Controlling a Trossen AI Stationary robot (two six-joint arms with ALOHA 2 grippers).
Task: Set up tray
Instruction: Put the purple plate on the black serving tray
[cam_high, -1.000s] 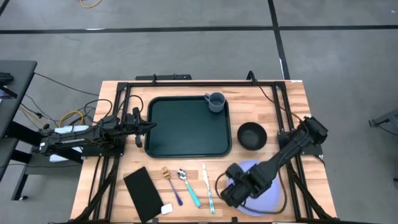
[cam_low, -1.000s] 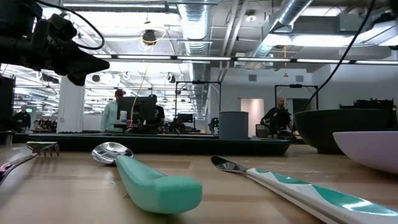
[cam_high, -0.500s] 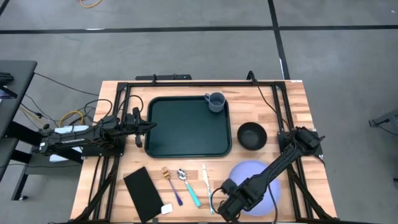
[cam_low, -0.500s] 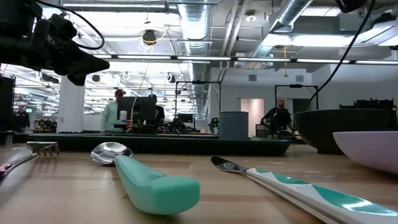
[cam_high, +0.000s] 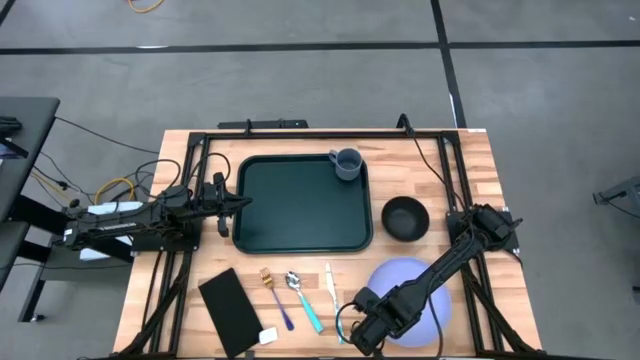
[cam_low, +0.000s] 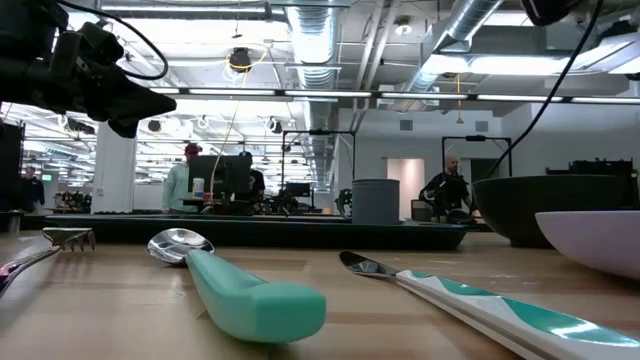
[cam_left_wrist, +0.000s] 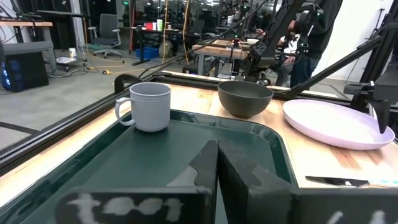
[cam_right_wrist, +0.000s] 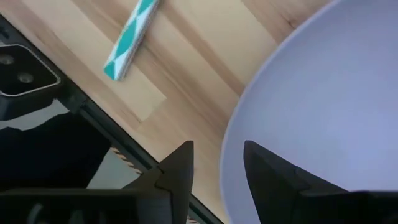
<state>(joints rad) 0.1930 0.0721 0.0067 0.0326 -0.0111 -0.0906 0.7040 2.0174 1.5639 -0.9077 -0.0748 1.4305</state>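
The dark green tray (cam_high: 300, 203) lies at the table's middle, with a grey mug (cam_high: 346, 163) standing in its far right corner. A lavender plate (cam_high: 412, 298) sits flat near the table's near right corner. My right gripper (cam_high: 358, 328) is open at the plate's near left rim. In the right wrist view one finger (cam_right_wrist: 177, 169) is outside the rim and the other (cam_right_wrist: 268, 175) is over the plate (cam_right_wrist: 311, 106). My left gripper (cam_left_wrist: 217, 163) is shut and hovers above the tray's left edge (cam_high: 237, 205), raised off the table in the low view (cam_low: 135, 105). My right gripper comes at the plate's near left rim (cam_right_wrist: 227, 155) from above, slanting down, with one finger on either side of it. Whether a finger touches the rim, I cannot tell. The plate lies flat on the table.
A black bowl (cam_high: 405, 218) stands right of the tray. A purple-handled fork (cam_high: 274, 292), a teal spoon (cam_high: 306, 302) and a teal-striped knife (cam_high: 333, 298) lie left of the plate. A black napkin (cam_high: 230, 308) and a small white piece (cam_high: 268, 336) lie farther left. The table's near edge is just behind my right gripper.
My right gripper has moved from above the plate's left part toward the table's near edge and slightly left, to the plate's near left rim, then held there. The plate and my left arm have kept still.
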